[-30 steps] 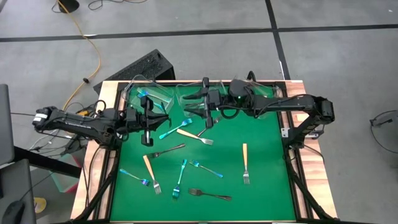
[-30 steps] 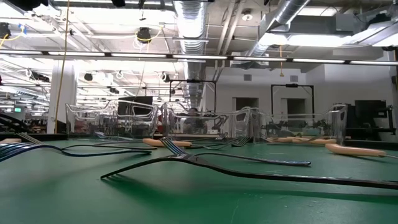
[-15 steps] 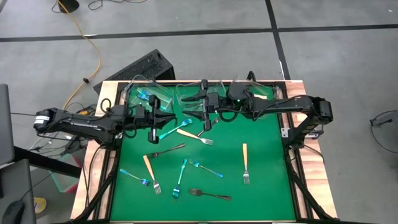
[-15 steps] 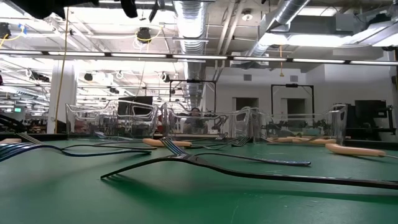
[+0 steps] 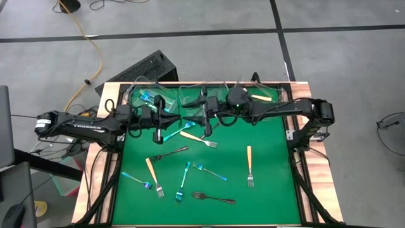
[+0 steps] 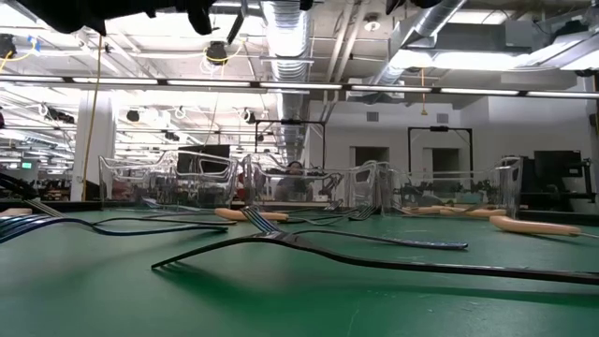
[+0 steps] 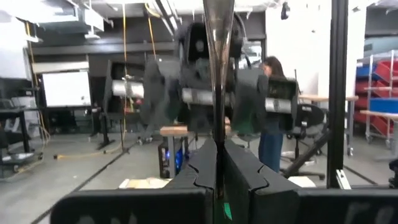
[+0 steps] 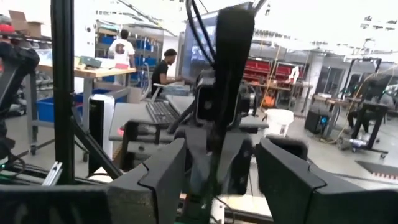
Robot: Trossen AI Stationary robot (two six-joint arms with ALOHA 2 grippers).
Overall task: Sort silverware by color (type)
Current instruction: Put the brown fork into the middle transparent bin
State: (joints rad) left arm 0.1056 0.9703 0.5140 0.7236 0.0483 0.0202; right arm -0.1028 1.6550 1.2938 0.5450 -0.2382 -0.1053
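1. High view: left gripper (image 5: 159, 120) and right gripper (image 5: 205, 119) meet above the table's (image 5: 266, 183) far side; forks (image 5: 183, 172) lie scattered.
2. Left wrist view: pressed fingers (image 7: 200, 163) pinch a dark fork (image 7: 218, 37), apparently a handover.
3. Right wrist view: spread fingers (image 8: 163, 177) must close on it.

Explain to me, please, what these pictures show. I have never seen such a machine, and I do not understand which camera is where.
It is a robot with two dark arms at a table, sorting forks. One picture looks down from above and one looks level across the green mat. The other two come from cameras on the wrists.

Blue, cream-handled and dark forks lie loose on the mat, for example a cream fork. Clear tubs stand along the far edge.

The arms meet near the tubs. The left gripper is shut on a thin fork. The right gripper is open and faces it.
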